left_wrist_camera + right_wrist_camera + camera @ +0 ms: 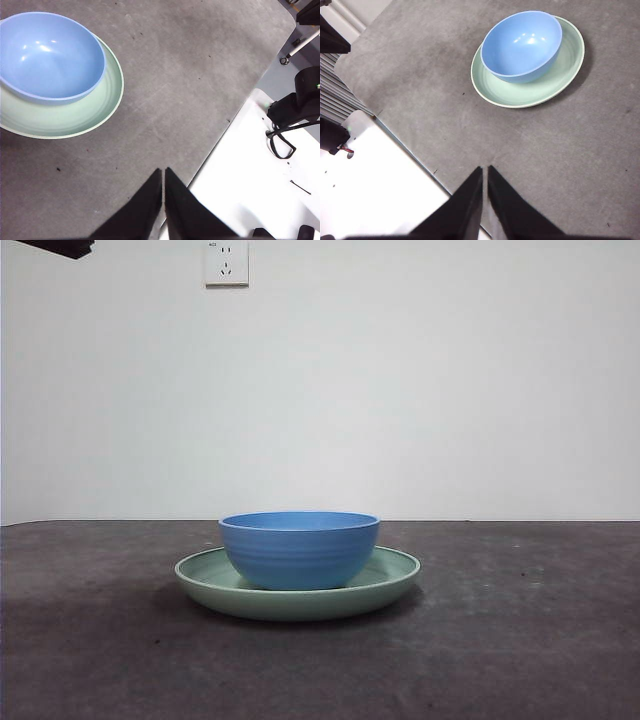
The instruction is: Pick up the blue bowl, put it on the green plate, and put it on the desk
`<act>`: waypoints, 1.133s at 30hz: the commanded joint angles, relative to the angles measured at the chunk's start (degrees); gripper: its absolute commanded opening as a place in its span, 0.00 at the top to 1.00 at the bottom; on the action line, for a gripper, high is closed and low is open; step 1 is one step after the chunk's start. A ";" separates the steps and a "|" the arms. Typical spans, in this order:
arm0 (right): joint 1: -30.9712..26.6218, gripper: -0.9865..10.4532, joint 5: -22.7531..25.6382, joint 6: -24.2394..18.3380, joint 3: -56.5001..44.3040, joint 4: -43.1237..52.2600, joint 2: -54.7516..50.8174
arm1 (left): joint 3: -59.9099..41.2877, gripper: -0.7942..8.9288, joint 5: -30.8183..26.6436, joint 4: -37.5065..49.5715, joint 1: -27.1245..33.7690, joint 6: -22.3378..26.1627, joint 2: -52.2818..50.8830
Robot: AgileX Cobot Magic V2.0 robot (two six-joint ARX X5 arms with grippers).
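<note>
Left end effector (163,172) jaws together, raised over the bench (200,60) edge, right end effector (484,170) likewise pressed together, blue bowl (521,46) seated in green plate (560,75), well apart from both

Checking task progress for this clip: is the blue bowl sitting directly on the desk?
No, the blue bowl rests inside the green plate, which itself lies on the desk.

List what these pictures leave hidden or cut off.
- Bowl inside: hidden in the front view by its own wall.
- Plate middle: covered by the bowl in every view.
- Plate and bowl: cut off by the picture's edge in the left wrist view.
- Black tip at the front view's top corner: mostly cut off; which arm it is cannot be told.
</note>
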 commanded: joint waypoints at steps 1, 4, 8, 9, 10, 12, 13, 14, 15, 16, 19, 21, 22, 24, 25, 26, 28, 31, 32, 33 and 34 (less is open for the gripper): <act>0.33 0.90 -0.02 -0.66 1.01 0.57 0.20 | 0.76 0.91 0.28 0.46 -0.28 0.33 0.24; 0.33 0.90 -0.04 -0.66 1.01 0.57 0.20 | 0.76 0.91 0.28 0.63 -0.28 0.37 0.11; 0.33 0.90 -0.04 -0.66 1.01 0.57 0.20 | 0.74 0.91 0.15 3.21 0.48 3.19 -2.58; 0.33 0.90 -0.04 -0.66 1.01 0.57 0.20 | 0.74 0.91 -0.35 4.68 1.16 4.68 -3.69; 0.33 0.90 -0.02 -0.66 1.01 0.57 0.20 | 0.70 0.91 -1.46 7.02 2.19 5.51 -5.09; 0.33 0.90 -0.02 -0.66 1.01 0.57 0.20 | -0.13 0.91 -4.79 14.45 4.83 5.57 -8.26; 0.33 0.90 -0.02 -0.66 1.01 0.55 0.20 | -0.85 0.91 -6.25 18.18 6.12 5.57 -9.73; 0.33 0.90 -0.02 -0.66 1.01 0.57 0.20 | -1.84 0.91 -7.96 21.92 7.52 5.60 -11.32; 0.33 0.90 -0.04 -0.66 1.01 0.57 0.20 | -3.19 0.91 -10.38 25.94 9.22 5.57 -13.27; 0.33 0.90 -0.02 -0.66 1.01 0.57 0.20 | -4.70 0.91 -12.92 29.55 10.84 5.53 -15.19; 0.33 0.90 -0.04 -0.66 1.01 0.57 0.20 | -10.08 0.91 -20.20 38.07 15.12 5.20 -21.00; 0.33 0.90 -0.04 -0.66 1.01 0.57 0.20 | -14.10 0.91 -24.41 41.88 17.44 5.22 -24.74; 0.33 0.90 -0.02 -0.66 1.01 0.57 0.20 | -16.33 0.91 -26.47 43.39 18.53 5.22 -26.71; 0.33 0.90 -0.02 -0.66 1.01 0.57 0.20 | -20.37 0.91 -29.62 45.05 20.24 5.20 -30.08; 0.33 0.90 -0.02 -0.66 1.01 0.57 0.20 | -22.45 0.91 -30.86 45.40 20.98 5.20 -31.78; 0.33 0.90 -0.02 -0.66 1.01 0.57 0.20 | -24.20 0.91 -31.67 45.70 21.55 5.20 -33.09; 0.33 0.90 -0.02 -0.66 1.01 0.57 0.20 | -28.13 0.91 -32.59 45.86 22.71 5.20 -35.89; 0.33 0.90 -0.04 -0.66 1.01 0.55 0.20 | -33.27 0.91 -32.92 45.79 23.87 4.92 -39.19; 0.33 0.90 -0.02 -0.66 1.01 0.57 0.20 | -34.47 0.91 -32.92 45.81 24.06 4.70 -39.89; 0.33 0.90 -0.02 -0.66 1.01 0.57 0.20 | -36.30 0.91 -32.94 45.83 24.28 4.24 -40.94; 0.33 0.90 -0.04 -0.66 1.01 0.55 0.20 | -37.86 0.91 -33.03 45.77 24.39 3.63 -41.79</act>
